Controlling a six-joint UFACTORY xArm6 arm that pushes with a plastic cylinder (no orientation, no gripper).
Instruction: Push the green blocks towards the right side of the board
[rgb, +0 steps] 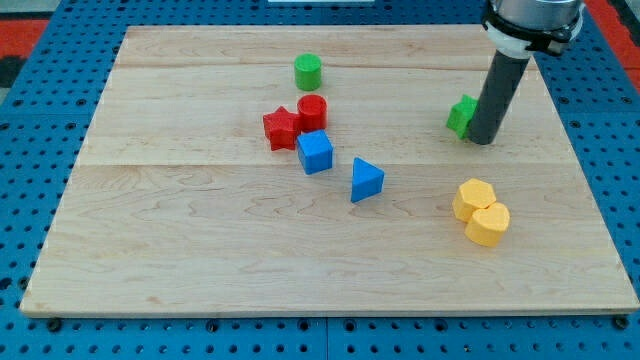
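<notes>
A green cylinder (307, 72) stands near the view's top, left of centre on the wooden board (200, 250). A second green block (461, 116), its shape partly hidden, sits at the view's upper right. My tip (482, 139) rests on the board right against that green block's right side, covering part of it. The dark rod rises from there to the view's top right corner.
A red star (281, 128), a red cylinder (312, 112) and a blue cube (314, 152) cluster near the centre. A blue triangular block (365, 180) lies to their right. Two yellow blocks (481, 212) touch each other at the lower right.
</notes>
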